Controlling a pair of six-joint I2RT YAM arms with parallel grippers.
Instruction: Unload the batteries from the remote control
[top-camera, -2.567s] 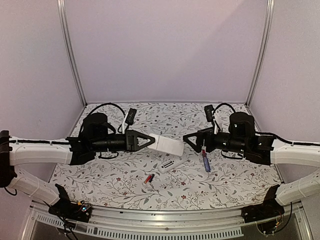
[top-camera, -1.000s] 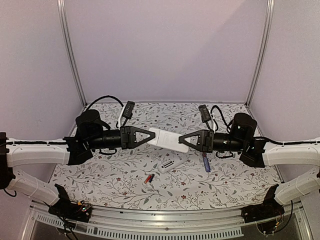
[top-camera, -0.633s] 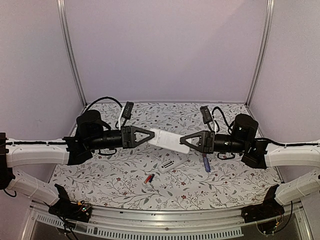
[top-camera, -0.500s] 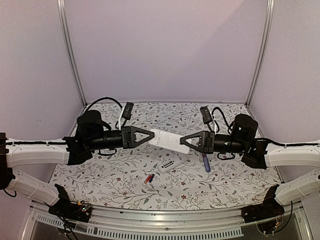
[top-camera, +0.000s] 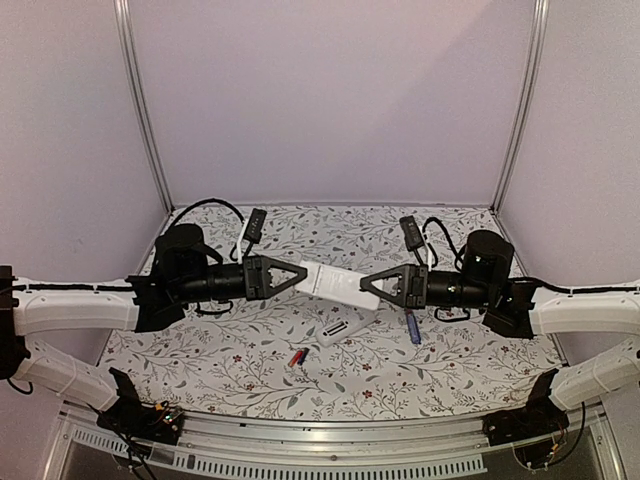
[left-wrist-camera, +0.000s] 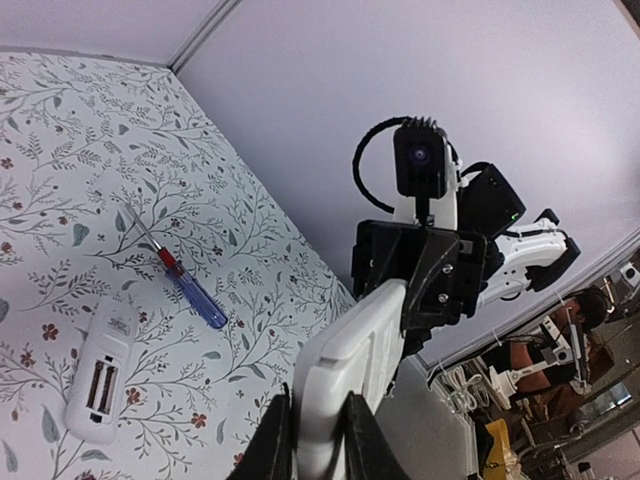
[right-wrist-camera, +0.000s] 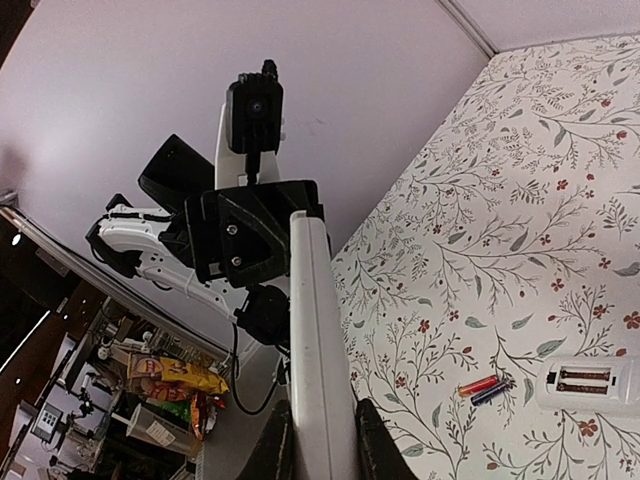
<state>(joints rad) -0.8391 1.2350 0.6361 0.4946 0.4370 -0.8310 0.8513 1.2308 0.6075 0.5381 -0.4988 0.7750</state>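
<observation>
Above the desk (top-camera: 230, 375), we hold a white plate (top-camera: 337, 285), left hand (top-camera: 303, 278) and right hand (top-camera: 366, 287) each pinching one end.

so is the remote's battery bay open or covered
Open: the remote control lies flat, its recess uncovered and facing up.

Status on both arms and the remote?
Left tool and right tool both shut on white plate, held above table. Remote control on table, recess up; batteries loose beside it. Screwdriver apart, right of remote.
</observation>
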